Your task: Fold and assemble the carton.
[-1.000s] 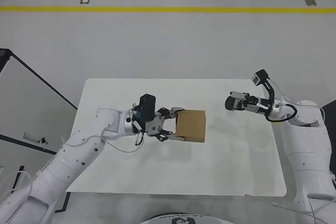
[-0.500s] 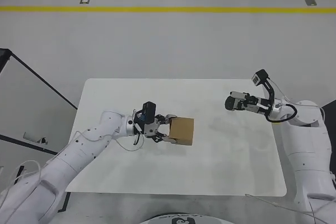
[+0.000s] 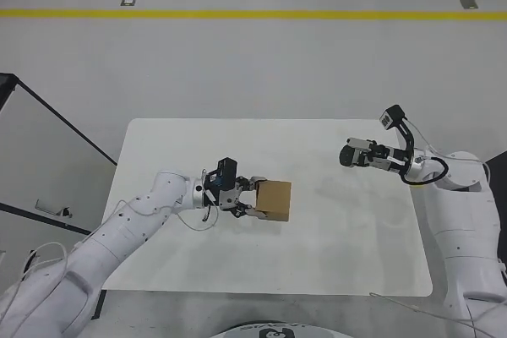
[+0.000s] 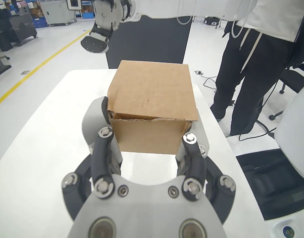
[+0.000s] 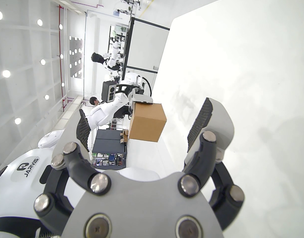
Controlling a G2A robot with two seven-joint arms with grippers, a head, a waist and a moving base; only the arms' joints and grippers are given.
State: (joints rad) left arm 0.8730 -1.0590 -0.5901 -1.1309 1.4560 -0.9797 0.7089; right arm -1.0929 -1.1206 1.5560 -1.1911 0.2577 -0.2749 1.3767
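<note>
My left jaws clamp the near end of the carton (image 3: 273, 200), a finger (image 4: 92, 122) on each side wall. The box is held clear of the surface (image 3: 346, 262), near its centre. The top flap (image 4: 152, 92) lies nearly flat, but its near edge gapes a little. I judge the step is pressing it shut, so I would grip squarely and lightly to spare the walls. The right jaws are spread wide and hover well apart to the right; I would bring them flat onto that flap. The surface is white with rounded corners. A black-framed panel (image 3: 34, 118) stands off its left, and a yellow floor line (image 3: 253, 13) runs beyond.
</note>
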